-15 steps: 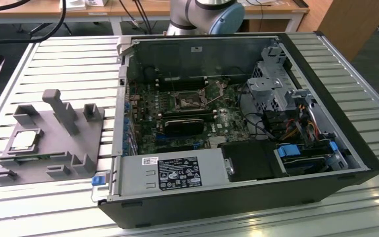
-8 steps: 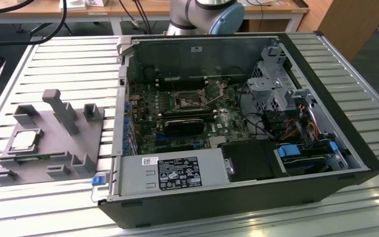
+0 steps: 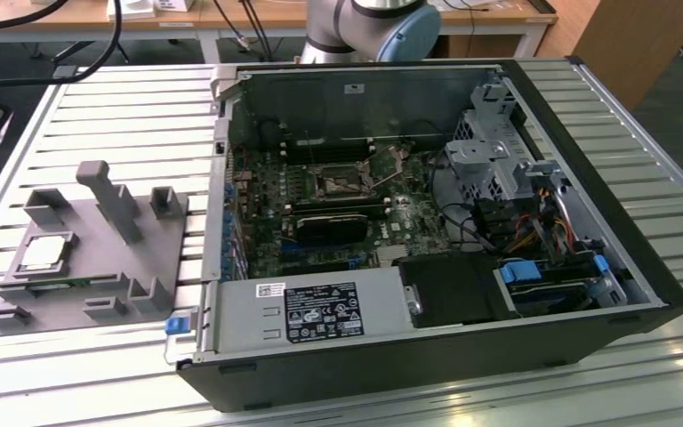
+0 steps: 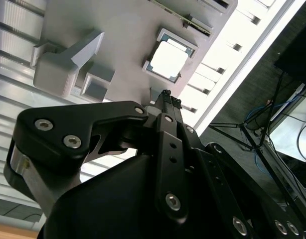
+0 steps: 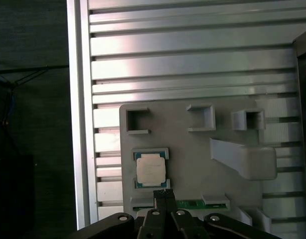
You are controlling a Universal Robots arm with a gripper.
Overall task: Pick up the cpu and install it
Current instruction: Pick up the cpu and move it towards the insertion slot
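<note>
The cpu (image 3: 43, 253) is a small silvery square chip lying flat in a recess of the grey tray (image 3: 95, 271), at the exterior view's left. Both wrist views look down on it: the cpu (image 5: 151, 169) sits in its pale frame on the tray (image 5: 193, 159), and it appears again as the cpu (image 4: 168, 59) on the tray (image 4: 118, 30). My gripper (image 5: 164, 192) hangs above the tray, just beside the chip and apart from it. Its two dark fingers are pressed together with nothing between them, as the gripper (image 4: 165, 94) tip also shows.
An open computer case (image 3: 437, 222) lies on the slatted metal table (image 3: 104, 107) at the exterior view's right, with the motherboard socket (image 3: 341, 182) in its middle. Upright grey posts (image 3: 110, 200) rise from the tray. The table edge (image 5: 78, 124) runs close to the tray.
</note>
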